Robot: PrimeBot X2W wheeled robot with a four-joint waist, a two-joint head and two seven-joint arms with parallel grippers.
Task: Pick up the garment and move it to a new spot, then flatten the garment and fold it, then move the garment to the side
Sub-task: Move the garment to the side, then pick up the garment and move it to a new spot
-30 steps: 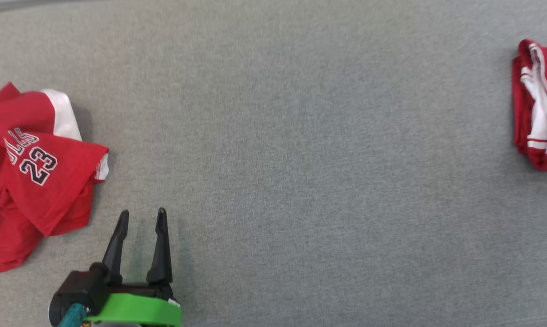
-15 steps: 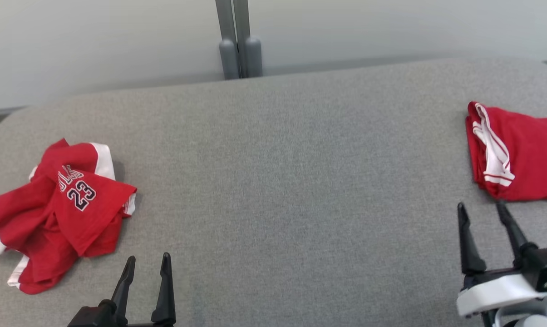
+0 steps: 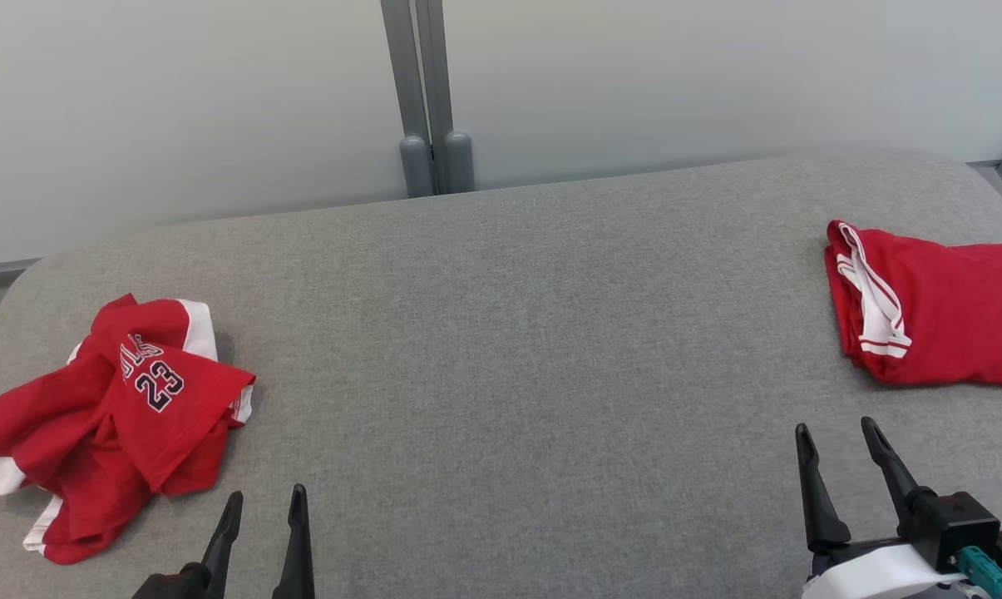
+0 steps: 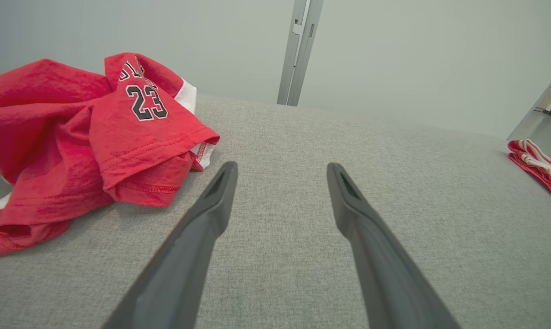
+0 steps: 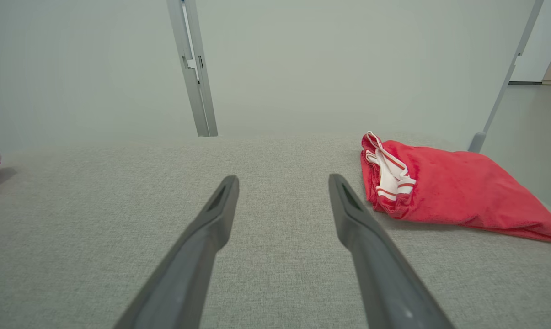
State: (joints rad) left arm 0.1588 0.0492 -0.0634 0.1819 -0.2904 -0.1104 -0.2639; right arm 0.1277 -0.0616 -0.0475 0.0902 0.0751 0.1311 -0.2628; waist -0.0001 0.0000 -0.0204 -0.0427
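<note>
The garment is a crumpled red jersey with white trim and the number 23, lying in a heap at the left of the grey padded table. My left gripper stands open just right of and nearer than the heap, not touching it. In the left wrist view the garment lies left of the open left gripper. My right gripper is open at the lower right with nothing between its fingers, as the right wrist view of the right gripper confirms.
A second red garment, folded with white striped trim, lies at the table's right edge, just beyond the right gripper; it also appears in the right wrist view as the folded garment. A grey post and a pale wall stand behind the table.
The camera has tilted up and back, so the wall, the post and my right gripper came into the picture. Both garments lie as before. Both grippers stay open.
</note>
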